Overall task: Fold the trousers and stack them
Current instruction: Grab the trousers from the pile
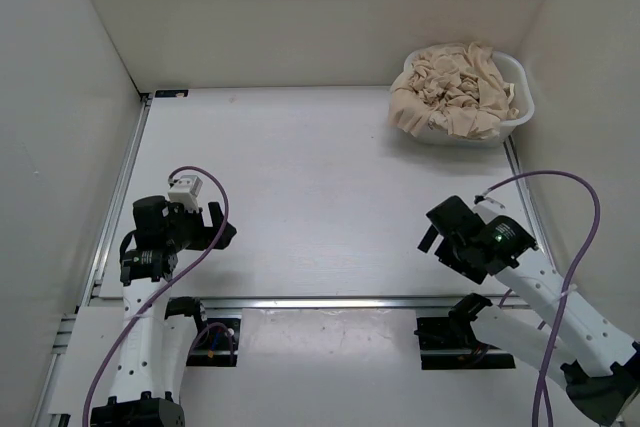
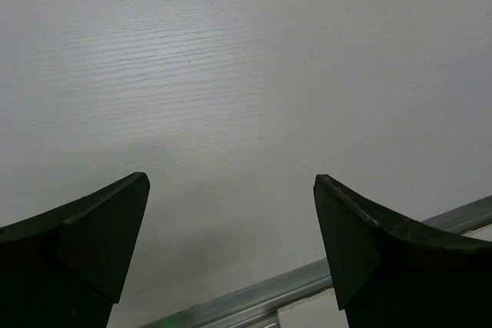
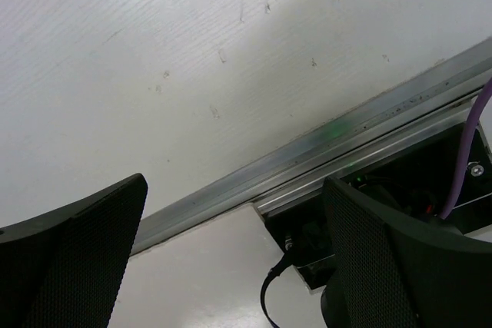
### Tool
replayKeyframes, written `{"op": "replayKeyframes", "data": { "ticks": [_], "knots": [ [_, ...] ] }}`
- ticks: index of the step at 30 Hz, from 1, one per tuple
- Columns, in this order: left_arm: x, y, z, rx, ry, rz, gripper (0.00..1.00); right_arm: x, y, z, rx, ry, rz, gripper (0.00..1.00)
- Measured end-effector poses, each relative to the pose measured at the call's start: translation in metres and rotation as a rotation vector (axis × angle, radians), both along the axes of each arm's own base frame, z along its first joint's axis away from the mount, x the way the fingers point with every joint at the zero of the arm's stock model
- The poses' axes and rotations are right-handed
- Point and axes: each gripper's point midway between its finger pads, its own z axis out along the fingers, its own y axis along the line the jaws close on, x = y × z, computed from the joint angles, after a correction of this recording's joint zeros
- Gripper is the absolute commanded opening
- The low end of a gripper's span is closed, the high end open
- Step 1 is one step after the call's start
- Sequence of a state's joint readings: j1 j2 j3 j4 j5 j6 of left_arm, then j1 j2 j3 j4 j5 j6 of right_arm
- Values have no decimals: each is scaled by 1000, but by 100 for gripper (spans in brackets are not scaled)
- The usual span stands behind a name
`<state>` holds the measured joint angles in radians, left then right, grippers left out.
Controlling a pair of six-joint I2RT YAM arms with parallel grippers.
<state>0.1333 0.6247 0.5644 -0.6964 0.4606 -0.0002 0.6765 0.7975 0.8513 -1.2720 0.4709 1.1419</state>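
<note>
The beige trousers [image 1: 455, 87] lie crumpled in a heap inside the white plastic basket [image 1: 517, 115] at the far right of the table. My left gripper [image 1: 222, 227] is open and empty, low over the near left of the table; in the left wrist view [image 2: 231, 182] its black fingers [image 2: 100, 228] stand wide apart above bare white surface. My right gripper [image 1: 432, 235] is open and empty near the front right; in the right wrist view [image 3: 234, 182] its fingers [image 3: 384, 243] frame the metal rail. Both grippers are far from the trousers.
White walls close in the table on the left, back and right. A metal rail [image 1: 330, 301] runs along the table's near edge, also in the right wrist view [image 3: 323, 140]. Purple cables [image 1: 575, 247] loop from both arms. A black mount with a cable [image 3: 369, 190] sits below the rail.
</note>
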Motion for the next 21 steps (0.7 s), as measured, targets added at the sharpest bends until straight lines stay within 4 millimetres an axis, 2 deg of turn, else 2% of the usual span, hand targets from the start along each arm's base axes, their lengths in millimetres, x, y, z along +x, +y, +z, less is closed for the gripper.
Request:
{"op": "replayKeyframes", "data": {
  "ticks": [3, 6, 10, 12, 15, 17, 19, 21],
  "knots": [
    [0, 0, 0, 0, 0, 0, 100, 11, 5, 13, -16, -12, 16, 99],
    [1, -1, 4, 2, -9, -5, 100, 35, 11, 47, -62, -60, 46, 99],
    [12, 1, 21, 12, -24, -5, 100, 102, 27, 121, -120, -217, 86, 99],
    [23, 1, 38, 16, -31, -8, 100, 150, 25, 165, -138, -317, 66, 99],
    [39, -5, 71, -6, -72, -44, 100, 227, 1, 227, -151, -488, -17, 99],
    [45, -11, 93, -28, -112, -79, 100, 270, -27, 251, -168, -578, -89, 99],
    [50, -17, 109, -48, -146, -115, 100, 307, -58, 254, -200, -614, -152, 99],
    [55, -20, 112, -60, -150, -134, 100, 339, -88, 240, -227, -599, -200, 98]
  ]
}}
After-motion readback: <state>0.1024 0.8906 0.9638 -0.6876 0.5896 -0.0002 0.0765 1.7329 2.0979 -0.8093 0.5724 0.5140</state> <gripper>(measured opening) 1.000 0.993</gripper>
